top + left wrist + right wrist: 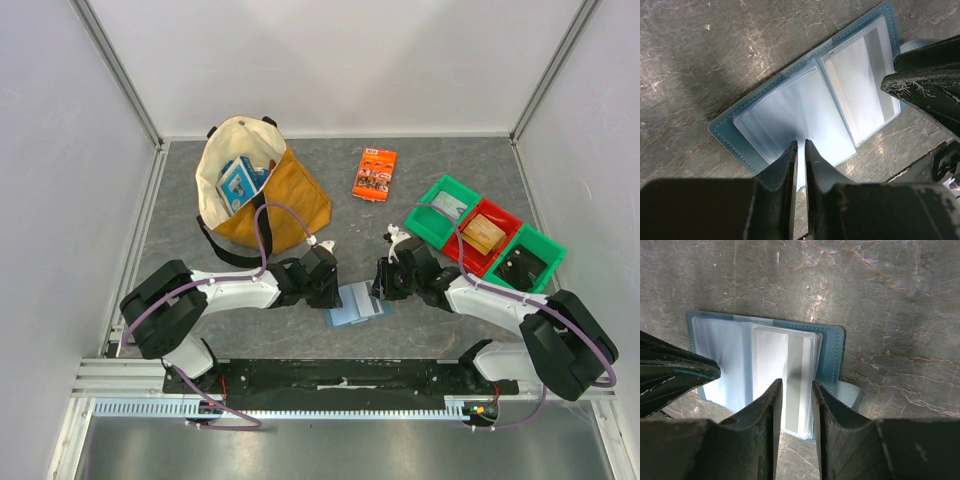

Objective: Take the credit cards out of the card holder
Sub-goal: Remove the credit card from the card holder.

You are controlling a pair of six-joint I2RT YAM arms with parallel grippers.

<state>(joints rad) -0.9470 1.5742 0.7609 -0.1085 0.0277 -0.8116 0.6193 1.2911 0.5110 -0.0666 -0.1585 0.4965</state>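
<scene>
Closest to you, at 6 o'clock on the dark marbled table (430, 335), the card holder (356, 305) lies opened flat, its clear pockets facing up. Both arms meet over it.

Your left gripper (800, 145) comes in from the holder's 9 o'clock side. Its fingers are drawn almost together, with only a thin slit between them, and the tips are at the near edge of a clear pocket leaf. You cannot tell whether that leaf is caught in the slit or merely lies under it.

Your right gripper (796, 384) comes in from the 3 o'clock side. Its fingers stand apart, with a clear gap between them. They sit over the near end of a pocket that shows a striped insert (795, 365), pale with one grey band. You cannot tell whether that is a card, or whether the fingers touch the pocket. The holder's small closing tab (849, 392) sticks out just beside this gripper.

Farther back, at 2 o'clock from the holder, a green bin (425, 205), a red bin (510, 213) and a second green bin (548, 245) stand touching in a row. A tan rectangle (484, 235) lies in the red one.

At 11 o'clock stands a tan tote bag (290, 205) with a blue-and-white box (238, 182) inside it.

At 12 o'clock, well apart from the holder, lies an orange printed packet (374, 172).
</scene>
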